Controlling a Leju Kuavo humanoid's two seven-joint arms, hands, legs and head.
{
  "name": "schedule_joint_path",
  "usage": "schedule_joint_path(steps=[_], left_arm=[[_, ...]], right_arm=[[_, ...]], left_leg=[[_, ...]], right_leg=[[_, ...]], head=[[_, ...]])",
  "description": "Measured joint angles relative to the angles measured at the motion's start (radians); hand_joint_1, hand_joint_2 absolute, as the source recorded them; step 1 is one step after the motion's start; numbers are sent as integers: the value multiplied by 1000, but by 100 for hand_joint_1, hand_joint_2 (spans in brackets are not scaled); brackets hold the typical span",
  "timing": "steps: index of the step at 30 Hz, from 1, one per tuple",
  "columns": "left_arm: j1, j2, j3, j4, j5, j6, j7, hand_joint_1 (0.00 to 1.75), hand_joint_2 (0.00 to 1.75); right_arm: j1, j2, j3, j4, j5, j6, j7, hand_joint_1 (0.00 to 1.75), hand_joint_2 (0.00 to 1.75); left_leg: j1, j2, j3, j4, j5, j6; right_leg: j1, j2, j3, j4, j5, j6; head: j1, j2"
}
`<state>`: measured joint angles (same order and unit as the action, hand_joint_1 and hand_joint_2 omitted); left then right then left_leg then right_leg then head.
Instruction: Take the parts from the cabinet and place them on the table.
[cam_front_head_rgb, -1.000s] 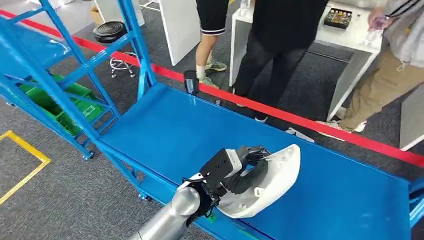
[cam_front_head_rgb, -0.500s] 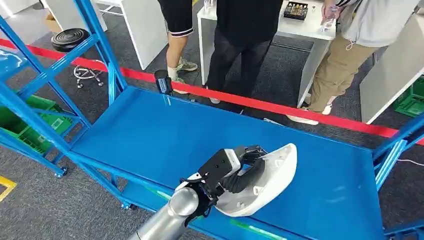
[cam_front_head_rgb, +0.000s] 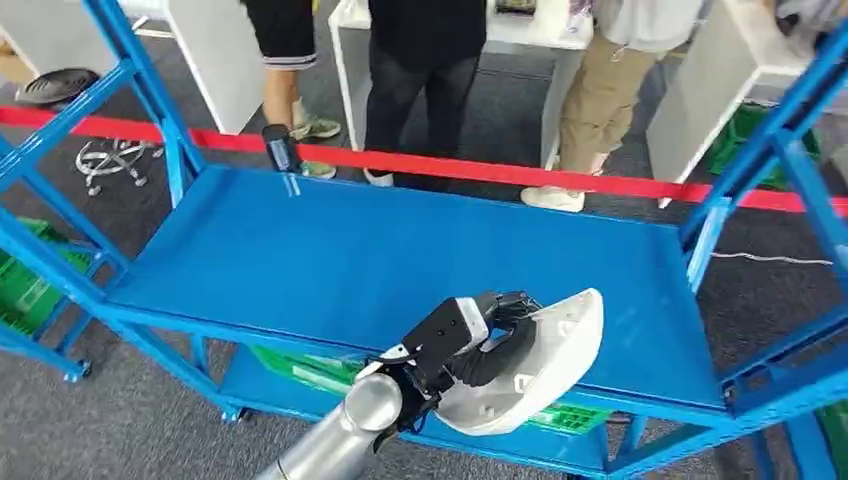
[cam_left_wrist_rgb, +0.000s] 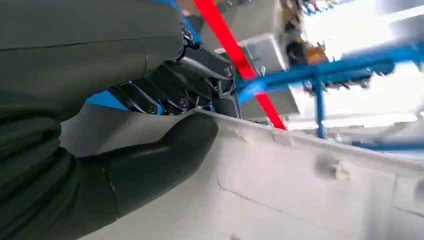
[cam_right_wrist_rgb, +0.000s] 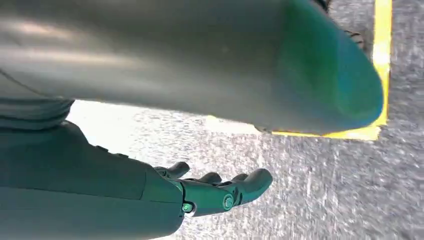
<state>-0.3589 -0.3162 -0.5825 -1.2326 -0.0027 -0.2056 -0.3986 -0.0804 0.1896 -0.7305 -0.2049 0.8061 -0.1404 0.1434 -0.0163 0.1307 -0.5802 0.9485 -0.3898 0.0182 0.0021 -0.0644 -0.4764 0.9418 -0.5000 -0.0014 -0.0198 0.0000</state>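
Observation:
My left hand (cam_front_head_rgb: 480, 345) grips a curved white shell part (cam_front_head_rgb: 545, 365), fingers hooked over its rim. Hand and part hang over the near edge of the blue table top (cam_front_head_rgb: 350, 260), right of its middle. The left wrist view has the thick thumb (cam_left_wrist_rgb: 150, 165) pressed against the inside of the white part (cam_left_wrist_rgb: 300, 185). My right hand (cam_right_wrist_rgb: 220, 192) hangs over grey carpet and holds nothing; its fingers are stretched out and slightly apart.
A small dark cylinder (cam_front_head_rgb: 280, 148) stands at the table's far left corner. Blue frame posts (cam_front_head_rgb: 760, 160) rise at both ends. Red barrier tape (cam_front_head_rgb: 480, 170) runs behind the table, with people (cam_front_head_rgb: 420, 60) and white tables beyond. Green bins (cam_front_head_rgb: 30, 290) sit low at left.
The whole picture has shifted: the camera has turned, so the table now lies square ahead and its right posts show. My left hand still holds the white part the same way.

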Motion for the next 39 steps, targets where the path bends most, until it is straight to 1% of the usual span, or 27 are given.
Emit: schedule_joint_path(steps=[2,3,4,6,7,8,10,11,12,13,16,17,18,19,21,22,24,26,27,28,29,32,33,35,37,38,39], left_arm=[[-1,1,-4,0,0,0,1,175,175],[-3,1,-5,0,0,0,1,175,175],[-3,2,-5,0,0,0,1,175,175],[-2,3,-5,1,0,-1,0,175,175],[-2,4,-6,2,0,-2,0,175,175],[-2,4,-6,2,1,-3,0,175,175],[-2,3,-7,3,2,-4,0,175,175],[-3,3,-8,3,2,-5,0,175,175],[-4,2,-10,3,2,-9,0,175,175],[-4,1,-13,1,3,-13,0,175,175],[-8,0,-19,2,9,-33,1,175,175],[-9,-2,-26,5,11,-43,2,175,175],[-11,-3,-33,8,17,-53,2,175,175],[-13,-4,-40,10,23,-64,2,175,175],[-16,-4,-51,17,31,-79,3,175,175],[-18,-4,-58,23,37,-84,3,175,175],[-22,-4,-71,36,45,-90,1,175,175],[-27,-5,-82,44,52,-92,-2,175,175],[-28,-6,-85,48,57,-90,-4,175,175],[-30,-9,-89,48,60,-87,-5,175,175],[-33,-8,-90,50,63,-84,-8,175,175],[-38,-9,-93,61,66,-74,-15,175,175],[-40,-8,-93,66,66,-69,-18,175,175],[-40,-5,-92,73,66,-61,-25,175,175],[-37,-2,-92,80,71,-56,-32,175,175],[-35,-1,-92,84,74,-55,-35,175,175],[-34,0,-92,87,75,-54,-35,175,175]], right_arm=[[3,0,0,1,0,0,0,0,0],[1,1,-1,1,0,1,0,0,0],[-1,0,-1,1,-1,1,0,0,0],[-3,1,-1,1,0,2,-2,0,0],[-2,1,-1,1,0,2,-2,0,0],[-1,1,-1,1,0,1,-3,0,0],[0,1,-1,1,0,-3,-8,0,0],[-1,1,-1,1,0,-3,-14,0,0],[-3,1,-1,1,0,-4,-16,0,0],[-4,1,-1,1,-1,-6,-18,0,0],[-2,0,-6,1,-9,-13,-18,0,0],[6,-1,-12,1,-16,-21,-17,0,0],[5,-1,-17,1,-21,-26,-19,0,0],[3,-1,-23,1,-25,-31,-18,0,0],[5,-1,-30,1,-34,-40,-18,0,0],[5,-2,-35,1,-34,-43,-18,0,0],[6,-3,-43,1,-34,-51,-18,0,0],[8,-6,-49,1,-34,-53,-18,0,0],[7,-7,-50,1,-32,-53,-18,0,0],[4,-7,-50,1,-31,-53,-18,0,0],[2,-10,-51,1,-30,-51,-19,0,0],[11,-11,-52,1,-21,-41,-19,0,0],[12,-11,-52,1,-17,-38,-21,0,0],[8,-12,-52,1,-6,-36,-21,0,0],[5,-11,-52,1,3,-30,-24,0,0],[5,-11,-52,1,9,-26,-24,0,0],[6,-11,-51,1,13,-23,-22,0,0]], left_leg=[[-2,5,-5,-2,8,-13],[2,-59,-14,19,-33,-30],[5,-100,-28,67,-96,-35],[10,-125,-64,218,-211,-41],[10,-126,-74,280,-234,-41],[12,-126,-68,308,-224,-41],[15,-131,1,241,-148,-37],[17,-147,62,159,-120,-33],[20,-190,130,66,-131,-28],[21,-238,181,-27,-174,-21],[5,-212,158,-8,-151,-6],[16,-194,148,-13,-135,7],[17,-174,135,-15,-123,16],[16,-163,120,-15,-109,27],[11,-128,86,-12,-84,28],[10,-109,70,-7,-73,29],[9,-77,28,7,-55,25],[10,-48,-14,32,-44,20],[9,-37,-29,47,-41,16],[4,-29,-42,60,-40,12],[3,-20,-46,68,-36,7],[6,10,-44,62,-15,-11],[11,-15,-52,69,-24,-22],[12,-103,-77,153,-149,-35],[13,-126,-103,295,-247,-35],[13,-128,-105,348,-253,-34],[13,-128,-90,355,-228,-32]], right_leg=[[-8,22,-16,-9,26,-14],[-13,30,-30,-11,40,-19],[-14,39,-46,-10,52,-24],[-15,65,-80,-9,80,-25],[-15,77,-97,-8,92,-24],[-16,88,-114,-5,105,-22],[-20,114,-154,4,130,-13],[-22,126,-172,9,142,-7],[-23,138,-183,14,153,-1],[-21,148,-192,14,164,7],[-28,182,-189,-8,202,32],[-30,194,-201,-15,215,40],[-28,148,-213,14,178,36],[-23,109,-229,60,108,35],[-23,78,-261,215,-34,43],[-24,75,-272,292,-64,47],[-25,71,-256,358,-15,52],[-27,57,-164,279,53,54],[-27,31,-88,189,40,52],[-18,-2,-9,85,-22,51],[-13,0,5,41,-48,32],[-13,20,-20,44,-28,8],[-19,24,-30,41,-12,0],[-20,40,-63,41,16,-10],[-20,64,-99,42,44,-12],[-20,76,-116,44,59,-10],[-20,86,-133,47,72,-8]], head=[[0,0],[-2,0],[-7,0],[-10,0],[-11,0],[-12,0],[-13,0],[-13,0],[-14,0],[-14,0],[-16,0],[-18,0],[-17,0],[-7,0],[0,0],[1,0],[2,0],[3,0],[3,0],[5,0],[2,0],[2,0],[3,0],[-2,0],[-5,0],[-6,0],[-7,0]])
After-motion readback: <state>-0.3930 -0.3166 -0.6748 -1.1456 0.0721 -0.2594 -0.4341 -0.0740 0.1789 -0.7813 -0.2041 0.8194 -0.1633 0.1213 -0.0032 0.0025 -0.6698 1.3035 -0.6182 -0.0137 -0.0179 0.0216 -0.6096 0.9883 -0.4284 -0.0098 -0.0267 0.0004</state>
